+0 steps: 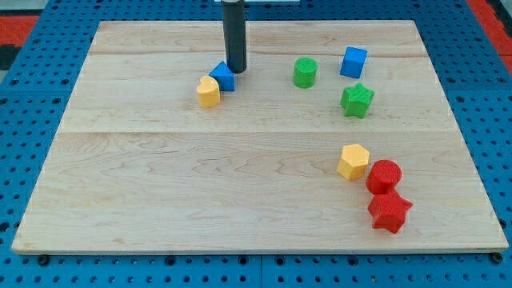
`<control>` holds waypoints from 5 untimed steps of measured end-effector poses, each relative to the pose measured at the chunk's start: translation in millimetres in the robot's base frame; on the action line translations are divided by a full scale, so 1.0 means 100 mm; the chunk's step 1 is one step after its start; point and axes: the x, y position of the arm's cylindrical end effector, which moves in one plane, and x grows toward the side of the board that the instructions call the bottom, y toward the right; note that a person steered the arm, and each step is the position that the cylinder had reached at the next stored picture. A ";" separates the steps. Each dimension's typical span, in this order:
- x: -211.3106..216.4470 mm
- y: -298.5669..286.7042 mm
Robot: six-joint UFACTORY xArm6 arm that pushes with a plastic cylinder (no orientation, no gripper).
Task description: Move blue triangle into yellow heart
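Note:
The blue triangle (223, 76) lies at the upper middle-left of the wooden board. It touches the yellow heart (208, 92), which sits just below and to its left. My tip (235, 70) is at the blue triangle's upper right edge, right against it. The dark rod rises straight up from there and leaves the view at the top.
A green cylinder (305, 72), a blue cube (354, 62) and a green star (357, 100) lie at the upper right. A yellow hexagon (353, 161), a red cylinder (384, 176) and a red star (389, 212) cluster at the lower right. The board (160, 192) rests on a blue pegboard.

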 end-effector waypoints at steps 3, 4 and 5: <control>-0.06 0.02; -0.65 0.41; -0.75 1.02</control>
